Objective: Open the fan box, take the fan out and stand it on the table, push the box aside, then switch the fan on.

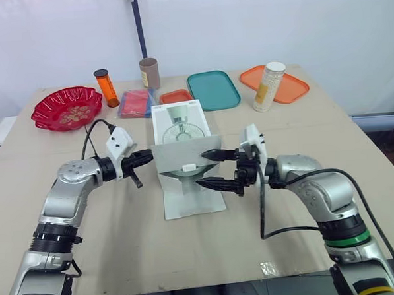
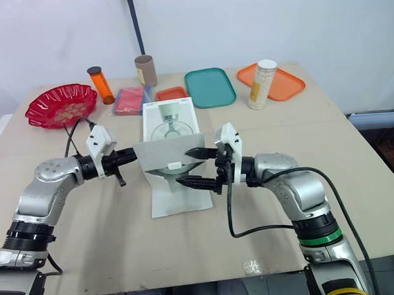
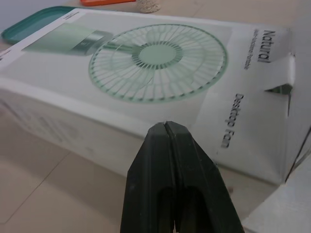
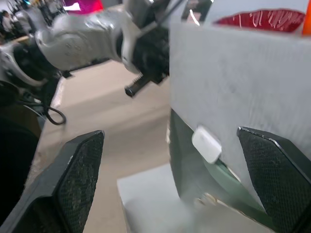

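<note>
The white fan box (image 1: 179,124) lies flat mid-table with a fan picture on top. Its near-end flap (image 1: 187,154) stands raised, grey side toward me, and another flap (image 1: 193,202) lies flat on the table. Something pale green with a small white tab (image 4: 206,144) shows in the opening. My left gripper (image 1: 144,157) is shut and empty, its tips (image 3: 165,127) just off the box's left side near the raised flap. My right gripper (image 1: 203,169) is open at the box's right; the raised flap's edge sits between its fingers (image 4: 80,167).
Along the back stand a red bowl (image 1: 67,108), an orange bottle (image 1: 106,87), a brown tube (image 1: 149,73), a pink packet (image 1: 136,102), a small orange tray (image 1: 176,96), a teal tray (image 1: 212,89), a white canister (image 1: 268,86) and an orange tray (image 1: 289,86).
</note>
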`<state>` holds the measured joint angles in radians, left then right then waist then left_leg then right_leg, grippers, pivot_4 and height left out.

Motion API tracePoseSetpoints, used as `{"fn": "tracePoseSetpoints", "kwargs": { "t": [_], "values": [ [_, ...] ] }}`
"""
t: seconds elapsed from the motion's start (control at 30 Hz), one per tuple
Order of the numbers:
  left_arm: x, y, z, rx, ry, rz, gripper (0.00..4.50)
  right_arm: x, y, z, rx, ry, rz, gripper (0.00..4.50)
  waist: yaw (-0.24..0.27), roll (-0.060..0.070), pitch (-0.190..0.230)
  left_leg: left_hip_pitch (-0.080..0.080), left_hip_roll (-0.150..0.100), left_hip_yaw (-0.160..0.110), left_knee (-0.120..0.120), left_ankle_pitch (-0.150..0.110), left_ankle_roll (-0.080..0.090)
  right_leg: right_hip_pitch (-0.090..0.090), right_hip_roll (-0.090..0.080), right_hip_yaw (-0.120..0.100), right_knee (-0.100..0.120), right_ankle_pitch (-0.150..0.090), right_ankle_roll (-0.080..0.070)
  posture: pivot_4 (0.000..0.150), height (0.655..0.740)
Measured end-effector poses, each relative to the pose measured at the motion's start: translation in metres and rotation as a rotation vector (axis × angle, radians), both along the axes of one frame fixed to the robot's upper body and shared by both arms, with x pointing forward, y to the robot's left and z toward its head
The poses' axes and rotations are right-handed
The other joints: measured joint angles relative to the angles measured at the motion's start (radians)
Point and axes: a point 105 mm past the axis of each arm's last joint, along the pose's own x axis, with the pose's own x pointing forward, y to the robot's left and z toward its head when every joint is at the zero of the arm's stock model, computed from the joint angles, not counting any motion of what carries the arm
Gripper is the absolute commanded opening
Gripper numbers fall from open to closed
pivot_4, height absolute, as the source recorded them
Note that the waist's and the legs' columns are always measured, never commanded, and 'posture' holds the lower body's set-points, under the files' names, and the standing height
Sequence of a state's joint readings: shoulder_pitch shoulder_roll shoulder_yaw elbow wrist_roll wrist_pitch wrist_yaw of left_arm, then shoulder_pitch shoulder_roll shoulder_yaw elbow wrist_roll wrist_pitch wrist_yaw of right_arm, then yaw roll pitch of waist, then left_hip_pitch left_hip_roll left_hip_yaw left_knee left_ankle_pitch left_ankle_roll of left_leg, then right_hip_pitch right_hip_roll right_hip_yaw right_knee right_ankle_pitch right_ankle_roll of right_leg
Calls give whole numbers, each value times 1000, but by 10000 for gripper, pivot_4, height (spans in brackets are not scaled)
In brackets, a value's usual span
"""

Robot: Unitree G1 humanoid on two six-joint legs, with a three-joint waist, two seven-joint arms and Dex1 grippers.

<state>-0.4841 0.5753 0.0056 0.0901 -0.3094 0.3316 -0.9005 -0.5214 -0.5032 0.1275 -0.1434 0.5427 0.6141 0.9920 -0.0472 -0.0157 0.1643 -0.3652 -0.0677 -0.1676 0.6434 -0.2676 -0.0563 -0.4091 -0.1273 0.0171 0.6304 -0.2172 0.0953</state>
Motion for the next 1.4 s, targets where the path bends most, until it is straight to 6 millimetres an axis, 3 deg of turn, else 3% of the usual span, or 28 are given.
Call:
{"fn": "tracePoseSetpoints", "kwargs": {
  "t": [0.13, 0.3, 0.43, 0.53, 0.6, 0.67, 0.77, 0.93, 1.1, 1.2, 1.3, 1.4],
  "values": [
    [-4, 9, 2, -29, 12, 38, 504, 20, 0, -1, -6, -2, -100, 45000, 0, 0, 0, -1, 0, 0, 0, 1, -3, -1, 0, 0, 0, 0, 0, 1500, 7384],
    [-9, 14, 17, -58, -9, 41, 504, 26, -1, -3, -9, 9, -138, 45000, 0, 0, 0, -2, 0, 0, 0, 2, -4, -2, 0, 0, 0, 0, 0, 1500, 7384],
    [-13, -4, 40, -109, -48, -27, 504, 27, -1, -5, -23, 6, -141, 45000, 1, 0, 0, -2, 0, 0, 0, 2, -3, -1, 0, 0, 0, 0, 0, 1500, 7384],
    [-12, -10, 43, -117, -57, -40, 504, 27, -1, -5, -24, 7, -139, 45000, 1, 0, 0, -2, 0, 0, 0, 2, -4, -1, 0, 0, 0, 0, 0, 1500, 7384],
    [-12, -17, 39, -115, -47, -59, 504, 26, -1, -5, -24, 8, -134, 45000, 0, 0, 0, -2, 0, 0, 0, 2, -4, -1, 0, 0, 0, 0, 0, 1500, 7384],
    [-8, -29, 20, -83, 0, -77, 504, 25, -1, -5, -25, 10, -128, 45000, 0, 0, 0, -2, 0, 0, 0, 2, -4, -1, 0, 0, 0, 0, 0, 1500, 7384],
    [-3, -31, 4, -46, 35, -69, 504, 23, -1, -6, -27, 13, -122, 45000, -1, 0, 0, -2, 0, 0, 0, 2, -4, -2, 0, 0, 0, 0, 0, 1500, 7384],
    [0, -29, 3, -23, 6, -69, 504, 15, 1, 2, -21, 5, -97, 45000, 0, 0, 0, -2, 0, 0, 0, 2, -3, -1, 0, 0, 0, 0, 0, 1500, 7384],
    [0, -29, 4, -18, -1, -73, 0, 9, 3, 23, 14, -20, -90, 29344, 0, 0, 0, -2, 0, 0, 0, 2, -3, -1, 0, 0, 0, 0, 0, 1500, 7384],
    [0, -29, 4, -17, 0, -77, 0, 6, 6, 32, 3, -50, -83, 14594, 1, 0, 0, -2, 0, 0, 0, 2, -3, -1, 0, 0, 0, 0, 0, 1500, 7384],
    [1, -29, 3, -18, 2, -77, 0, 5, 5, 28, -51, -58, -83, 1759, 1, 0, 0, -2, 0, 0, 0, 1, -2, -1, 0, 0, 0, 0, 0, 1500, 7384],
    [1, -29, 4, -18, 2, -79, 0, -1, 6, 18, -126, -58, -55, 583, 1, 0, 0, -2, 0, 0, 0, 1, -1, -1, 0, 0, 0, 0, 0, 1500, 7384]
  ]
}}
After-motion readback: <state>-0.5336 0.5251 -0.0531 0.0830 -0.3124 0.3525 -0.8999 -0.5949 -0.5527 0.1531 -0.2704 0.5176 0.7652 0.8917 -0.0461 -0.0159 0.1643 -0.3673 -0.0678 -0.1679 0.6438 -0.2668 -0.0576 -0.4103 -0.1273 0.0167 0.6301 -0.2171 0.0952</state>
